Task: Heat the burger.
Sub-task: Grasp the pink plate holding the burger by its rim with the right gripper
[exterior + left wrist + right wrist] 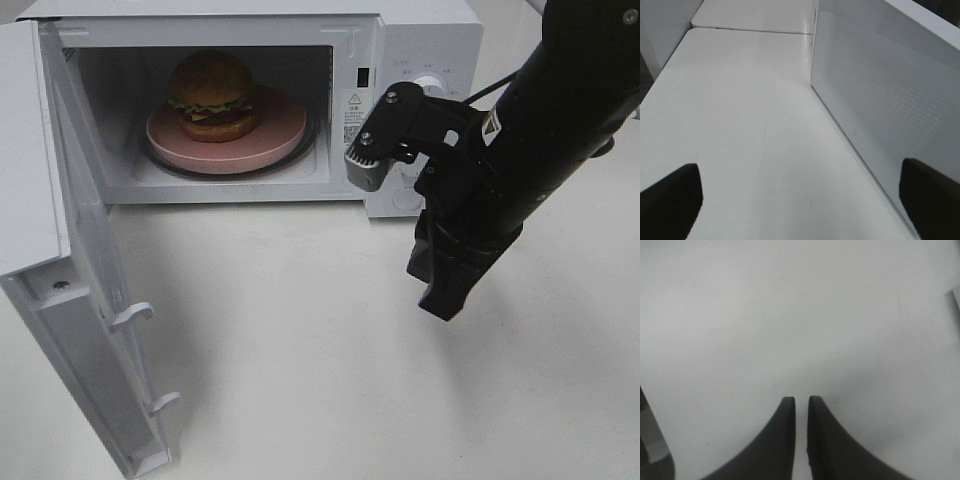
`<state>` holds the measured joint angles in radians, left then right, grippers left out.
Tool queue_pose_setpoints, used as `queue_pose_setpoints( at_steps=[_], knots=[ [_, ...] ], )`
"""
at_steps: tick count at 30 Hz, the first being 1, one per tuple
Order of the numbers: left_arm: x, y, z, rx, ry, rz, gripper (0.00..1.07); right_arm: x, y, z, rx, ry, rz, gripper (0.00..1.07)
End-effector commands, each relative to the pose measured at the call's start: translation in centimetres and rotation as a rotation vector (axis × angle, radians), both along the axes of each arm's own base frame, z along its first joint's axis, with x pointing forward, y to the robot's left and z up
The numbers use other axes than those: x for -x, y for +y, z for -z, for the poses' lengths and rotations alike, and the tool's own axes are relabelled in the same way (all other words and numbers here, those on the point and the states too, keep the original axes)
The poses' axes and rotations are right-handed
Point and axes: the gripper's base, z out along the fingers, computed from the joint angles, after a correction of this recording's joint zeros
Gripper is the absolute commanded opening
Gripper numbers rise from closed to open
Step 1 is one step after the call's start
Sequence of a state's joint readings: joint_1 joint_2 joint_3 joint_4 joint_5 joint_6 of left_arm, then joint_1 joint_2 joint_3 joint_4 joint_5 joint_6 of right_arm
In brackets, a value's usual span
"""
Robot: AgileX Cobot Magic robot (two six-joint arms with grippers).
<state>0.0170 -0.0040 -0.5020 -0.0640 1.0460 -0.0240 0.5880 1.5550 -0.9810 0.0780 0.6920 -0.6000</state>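
The burger (212, 95), with a golden-brown bun, lettuce frill and dark patty, sits on a pink plate (283, 135) inside the open white microwave (420, 40). My right gripper (445, 300) hangs over the table in front of the microwave's control panel, fingers pointing down. In the right wrist view the right gripper (801, 399) has only a thin slit between its tips, with nothing in it. My left gripper (800, 170) is open, with its fingers (670, 200) far apart. It is empty and lies beside a meshed white panel (880, 100).
The microwave door (70, 250) stands swung wide open on the left, its latch hooks facing the table. The round control knob (432, 85) is just behind the right arm. The white tabletop (300, 340) spreads in front of the microwave.
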Motion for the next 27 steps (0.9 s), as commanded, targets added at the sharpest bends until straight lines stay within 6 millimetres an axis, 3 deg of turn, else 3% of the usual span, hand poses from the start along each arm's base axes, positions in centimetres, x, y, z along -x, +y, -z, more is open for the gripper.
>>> queue_pose_setpoints(
  at_steps=[1,5,10,12,13,14,15,16,18,19,22,27],
  knots=[
    [0.3,0.0,0.0,0.002,-0.029,0.001,1.0,-0.2,-0.1,-0.6,0.038,-0.057,-0.174,0.12],
    [0.3,0.0,0.0,0.002,-0.029,0.001,1.0,-0.5,0.1,-0.9,0.084,-0.132,-0.408,0.16],
    [0.3,0.0,0.0,0.002,-0.029,0.001,1.0,-0.7,0.2,-1.0,0.099,-0.176,-0.473,0.27],
    [0.3,0.0,0.0,0.002,-0.029,0.001,1.0,-1.2,0.1,-1.0,0.133,-0.229,-0.494,0.44],
    [0.3,0.0,0.0,0.002,-0.029,0.001,1.0,-1.2,0.1,-1.0,0.133,-0.229,-0.494,0.44],
    [0.3,0.0,0.0,0.002,-0.029,0.001,1.0,-1.5,0.1,-1.1,0.141,-0.262,-0.492,0.6],
    [0.3,0.0,0.0,0.002,-0.029,0.001,1.0,-1.5,0.1,-1.1,0.141,-0.262,-0.492,0.6],
    [0.3,0.0,0.0,0.002,-0.029,0.001,1.0,-1.8,0.2,-1.2,0.128,-0.292,-0.472,0.75],
    [0.3,0.0,0.0,0.002,-0.029,0.001,1.0,-1.8,0.3,-1.3,0.12,-0.301,-0.46,0.81],
    [0.3,0.0,0.0,0.002,-0.029,0.001,1.0,-2.1,0.5,-1.1,0.115,-0.302,-0.451,0.91],
    [0.3,0.0,0.0,0.002,-0.029,0.001,1.0,-2.7,1.0,-0.8,0.118,-0.293,-0.452,0.96],
    [0.3,0.0,0.0,0.002,-0.029,0.001,1.0,-4.4,2.0,-0.1,0.124,-0.287,-0.455,0.94]
  ],
)
